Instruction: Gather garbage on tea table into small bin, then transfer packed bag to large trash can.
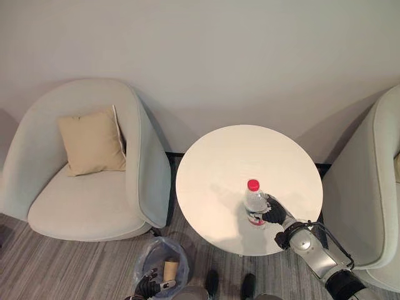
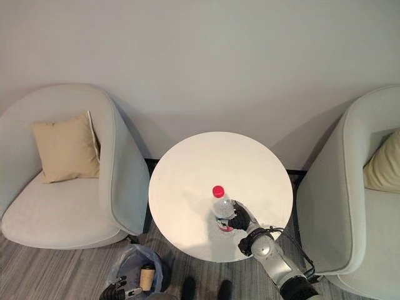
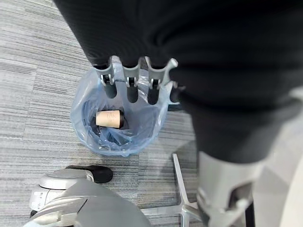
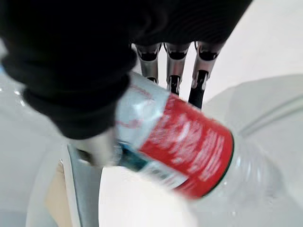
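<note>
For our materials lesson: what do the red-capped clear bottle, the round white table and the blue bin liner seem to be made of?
Red-capped clear bottle: thin see-through plastic, glossy printed red label, the right hand closing around it.
Round white table: smooth, hard, matt white top; material underneath unclear.
Blue bin liner: thin translucent plastic film, crinkled and folded over the rim, beside the left hand.

We face a plain pale wall. Below it, grey striped carpet covers the floor. A pale armchair with a tan cushion stands well to the left of the right hand, another pale armchair just to its right, also with a tan cushion. Between them stands a round white table, partly shadowed, its surface under that hand.
</note>
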{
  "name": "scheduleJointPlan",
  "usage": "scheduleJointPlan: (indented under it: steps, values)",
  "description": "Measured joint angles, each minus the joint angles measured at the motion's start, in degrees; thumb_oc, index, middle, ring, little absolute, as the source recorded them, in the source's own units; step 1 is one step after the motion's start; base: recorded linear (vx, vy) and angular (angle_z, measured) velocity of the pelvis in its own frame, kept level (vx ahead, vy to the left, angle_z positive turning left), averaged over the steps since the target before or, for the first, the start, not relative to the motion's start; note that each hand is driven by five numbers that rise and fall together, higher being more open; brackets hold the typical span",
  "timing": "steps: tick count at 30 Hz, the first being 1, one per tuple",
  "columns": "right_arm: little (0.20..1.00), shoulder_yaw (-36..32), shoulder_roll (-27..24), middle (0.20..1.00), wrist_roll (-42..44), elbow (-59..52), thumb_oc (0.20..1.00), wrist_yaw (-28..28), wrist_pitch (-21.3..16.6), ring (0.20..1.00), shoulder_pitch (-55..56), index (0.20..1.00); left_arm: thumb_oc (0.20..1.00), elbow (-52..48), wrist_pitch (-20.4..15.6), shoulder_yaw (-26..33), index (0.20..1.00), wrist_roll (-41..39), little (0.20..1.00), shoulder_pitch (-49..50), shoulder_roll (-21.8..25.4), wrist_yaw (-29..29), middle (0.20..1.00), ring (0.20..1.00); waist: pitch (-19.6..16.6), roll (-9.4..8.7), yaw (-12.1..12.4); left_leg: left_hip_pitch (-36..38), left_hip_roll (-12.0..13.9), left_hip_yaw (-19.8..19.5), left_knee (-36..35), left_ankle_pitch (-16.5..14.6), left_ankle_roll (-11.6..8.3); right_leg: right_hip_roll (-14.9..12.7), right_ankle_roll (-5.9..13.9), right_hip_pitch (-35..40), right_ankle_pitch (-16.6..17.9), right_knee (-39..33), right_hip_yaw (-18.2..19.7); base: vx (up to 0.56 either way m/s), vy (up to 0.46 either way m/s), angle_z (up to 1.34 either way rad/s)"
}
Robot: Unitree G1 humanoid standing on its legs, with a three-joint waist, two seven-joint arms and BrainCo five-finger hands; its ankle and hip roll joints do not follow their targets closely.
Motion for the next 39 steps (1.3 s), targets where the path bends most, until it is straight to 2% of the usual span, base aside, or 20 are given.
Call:
scheduleJointPlan:
  steps: [10, 14, 17, 20, 22, 23, 24, 25, 26, 27, 28, 30, 31, 32, 33, 34, 35, 36, 37, 39]
  values:
    - [0.2, -4.5, -0.4, 0.2, 5.1, -11.3, 0.2, 1.4, -0.4, 0.2, 1.9, 0.2, 1.0, -0.4, 0.1, 0.1, 1.0, 0.0, 1.0, -1.2, -0.1, 0.1, 1.0, 1.0, 0.3, -0.5, -1.1, 1.2, -0.5, 1.0, 0.2, 0.5, 1.09, -0.6, 0.64, 0.4, 0.0, 0.3, 0.9, -0.02, 0.103, -0.06]
    - [0.2, -4.3, -0.3, 0.2, 5.4, -13.6, 0.2, 2.4, -1.1, 0.2, 1.8, 0.2, 1.0, -0.4, 0.1, 0.2, 1.0, -0.1, 1.0, -2.7, -0.2, 0.3, 1.0, 1.0, 0.3, -0.52, -1.6, 1.1, -0.6, 3.5, 0.2, 0.4, 1.5, -0.9, 1.31, -1.5, -0.1, 2.5, 3.2, -0.1, 0.062, -0.32]
    - [0.2, -4.2, -0.3, 0.2, 5.4, -13.6, 0.2, 3.0, -1.2, 0.2, 1.4, 0.2, 1.0, -0.2, 0.1, 0.2, 1.0, -0.1, 1.0, -4.0, 0.0, 0.5, 1.0, 1.0, 0.4, -0.29, -1.9, 0.1, -0.5, 4.5, 0.3, 0.7, 2.09, -1.0, 2.53, -5.2, -1.7, 8.3, 6.1, -0.09, -0.051, -0.24]
    - [0.2, -4.7, -0.4, 0.2, 5.4, -13.6, 0.2, 3.0, -1.3, 0.2, 1.9, 0.2, 1.0, -0.6, -0.1, 0.2, 1.0, -0.4, 1.0, -4.4, -0.1, 0.9, 1.0, 1.0, 0.4, -0.11, -2.0, -0.2, -0.5, 2.6, 0.1, 0.7, 1.26, -0.1, 2.83, -4.9, -2.0, 8.3, 9.3, -0.08, -0.155, 0.19]
    - [0.2, -4.7, -0.4, 0.2, 5.4, -13.6, 0.2, 2.6, -1.3, 0.2, 2.7, 0.2, 1.0, -0.6, -0.2, 0.3, 1.0, -0.5, 1.0, -4.7, -0.2, 1.2, 1.0, 1.0, 0.2, -0.45, -1.8, -1.0, -0.8, 0.1, -0.2, 0.6, 1.34, 0.6, 1.72, -2.9, -1.2, 4.5, 10.0, -0.15, -0.199, 0.82]
    - [0.2, -4.7, -0.4, 0.2, 5.4, -13.6, 0.2, 2.6, -1.4, 0.2, 2.9, 0.2, 1.0, -0.3, -0.1, 0.2, 1.0, -0.6, 1.0, -4.4, -0.7, 1.2, 1.0, 1.0, 0.2, 0.14, -1.3, -2.4, -0.6, -1.4, 0.3, 1.2, 0.5, 1.6, 1.21, -2.5, 0.2, 3.7, 9.7, -0.22, -0.247, 1.62]
    - [0.2, -4.8, -0.4, 0.2, 5.5, -13.5, 0.2, 1.6, -1.5, 0.2, 5.2, 0.2, 1.0, -0.6, -0.1, 0.1, 1.0, -0.6, 1.0, -4.3, -1.5, 1.3, 1.0, 1.0, 0.0, 0.39, -0.2, -4.6, -0.9, -5.8, 0.8, 1.7, -0.53, 2.1, 0.62, -2.6, -0.2, 3.0, 8.9, -0.26, -0.17, 1.67]
    - [0.2, -4.4, -0.6, 0.2, 5.5, -12.9, 0.2, 1.8, -1.4, 0.2, 5.5, 0.2, 1.0, -0.4, -0.1, -0.1, 1.0, -0.6, 1.0, -4.4, -1.7, 1.2, 1.0, 1.0, 0.3, -0.14, 0.0, -5.8, -0.9, -5.7, 1.1, 0.9, -0.77, 1.7, -0.27, -2.6, 0.1, 2.2, 7.2, -0.26, -0.123, 1.62]
    - [0.2, -4.3, -0.6, 0.2, 5.5, -12.1, 0.2, 1.6, -1.4, 0.2, 5.2, 0.2, 1.0, -0.3, 0.0, -0.1, 1.0, -0.6, 1.0, -3.9, -1.9, 1.1, 1.0, 1.0, 0.5, 0.61, 1.2, -7.1, -0.2, -4.3, 1.3, 0.4, -1.0, 2.6, -0.56, -3.2, 0.2, 2.8, 5.5, -0.21, -0.07, 1.2]
    - [0.2, -4.4, -0.8, 0.2, 5.5, -11.1, 0.2, 1.1, -1.4, 0.2, 5.2, 0.2, 1.0, -0.2, 0.2, -0.1, 1.0, -0.6, 1.0, -3.8, -2.2, 1.1, 1.0, 1.0, 0.9, 1.48, 1.2, -8.5, 0.2, -4.9, 2.0, 0.4, -1.06, 2.7, -1.0, -3.6, 0.2, 4.2, 4.4, -0.12, -0.019, 1.41]
    - [0.2, -4.3, -1.0, 0.2, 5.4, -10.4, 0.2, 0.8, -1.1, 0.2, 5.4, 0.2, 1.0, -0.2, 0.4, -0.4, 1.0, -0.6, 1.0, -4.5, -2.2, 1.1, 1.0, 1.0, 1.2, 0.97, 0.3, -9.1, 0.5, -3.8, 2.3, -1.2, -2.6, 1.3, -1.91, -3.5, -0.4, 4.0, 2.6, -0.09, -0.002, 1.57]
    - [0.2, -4.3, -1.0, 0.2, 5.4, -10.3, 0.2, 0.7, -0.6, 0.2, 4.4, 0.2, 1.0, 0.0, 0.5, -0.5, 1.0, -0.6, 1.0, -4.9, -1.9, 0.9, 1.0, 1.0, 2.3, -1.17, 0.4, -10.4, -0.1, 1.6, 5.3, -1.3, -3.14, -1.6, -3.21, -3.1, -0.2, 2.6, -1.1, -0.11, 0.012, 1.18]
    - [0.2, -4.4, -1.0, 0.2, 5.4, -10.5, 0.2, 0.3, -0.7, 0.2, 2.9, 0.2, 1.0, -0.1, 0.8, -0.6, 1.0, -0.5, 1.0, -5.1, -1.7, 0.9, 1.0, 1.0, 2.7, -2.46, -0.2, -9.7, 0.3, 8.6, 8.3, -1.4, -3.08, -3.4, -3.18, -2.0, 0.5, 1.0, -3.2, -0.06, 0.023, 0.95]
    - [0.2, -4.6, -1.2, 0.2, 5.4, -10.7, 0.2, -0.2, -0.7, 0.2, 2.4, 0.2, 1.0, -0.4, 0.9, -0.8, 1.0, -0.5, 1.0, -5.3, -1.8, 0.9, 1.0, 1.0, 2.9, -2.89, -0.9, -8.6, 0.7, 10.7, 9.1, -1.5, -3.08, -4.1, -2.68, -1.1, 0.4, 0.3, -4.6, -0.03, 0.096, 1.01]
    - [0.2, -5.0, -1.4, 0.2, 5.4, -11.1, 0.2, -0.8, -0.7, 0.2, 2.3, 0.2, 1.0, -0.8, 0.9, -1.2, 1.0, -0.5, 1.0, -5.3, -1.7, 0.9, 1.0, 1.0, 2.6, -2.75, -1.6, -7.4, 1.2, 11.0, 9.0, -1.5, -3.05, -4.1, -2.17, -1.1, -0.6, 0.4, -4.8, 0.0, 0.08, 0.6]
    - [0.2, -5.6, -1.5, 0.2, 5.4, -11.2, 0.2, -0.9, -0.8, 0.2, 1.6, 0.2, 1.0, -1.3, 0.9, -1.6, 1.0, -0.5, 1.0, -5.4, -1.7, 0.9, 1.0, 1.0, 2.2, -2.0, -1.3, -5.1, 1.9, 11.1, 7.9, -1.6, -3.12, -4.3, -1.48, -1.1, 0.3, 0.3, -5.9, 0.02, 0.143, 0.67]
    - [0.2, -6.1, -1.6, 0.2, 5.4, -11.5, 0.2, -1.3, -0.8, 0.2, 1.3, 0.2, 1.0, -1.5, 1.3, -1.7, 1.0, -0.5, 1.0, -5.9, -1.9, 0.9, 1.0, 1.0, 2.4, -1.94, -3.1, -4.2, 3.3, 15.6, 8.3, -2.9, -3.3, -4.9, -1.28, -0.2, 0.8, 0.2, -9.4, 0.01, 0.065, 1.11]
    - [0.2, -6.7, -2.0, 0.2, 5.4, -11.8, 0.2, -1.7, -0.7, 0.2, 1.8, 0.2, 1.0, -1.7, 1.3, -1.8, 1.0, -0.4, 1.0, -6.6, -2.2, 0.9, 1.0, 1.0, 2.3, -1.66, -5.1, -2.9, 4.2, 18.5, 7.3, -2.8, -3.44, -5.2, 0.25, 1.1, -0.3, 0.3, -12.5, 0.12, 0.163, 1.27]
    - [0.2, -7.1, -2.7, 0.2, 5.4, -11.9, 0.2, -1.9, -0.7, 0.2, 2.0, 0.2, 1.0, -2.5, 1.2, -2.5, 1.0, -0.4, 1.0, -7.2, -2.5, 0.9, 1.0, 1.0, 1.7, -1.72, -5.3, -1.4, 5.3, 19.2, 5.2, -2.9, -3.32, -5.3, 0.75, 1.1, -0.4, 0.3, -12.9, 0.14, 0.148, 0.99]
    - [0.2, -7.7, -3.1, 0.2, 5.3, -12.5, 0.2, -1.9, -0.8, 0.2, 1.6, 0.2, 1.0, -3.9, 0.9, -2.5, 1.0, 0.0, 1.0, -7.3, -2.7, 0.8, 1.0, 1.0, 0.5, 0.1, -5.0, -0.5, 6.4, 18.7, 3.1, -2.7, -3.0, -4.3, 1.38, 0.5, -0.4, 0.4, -13.5, 0.11, 0.137, 0.27]
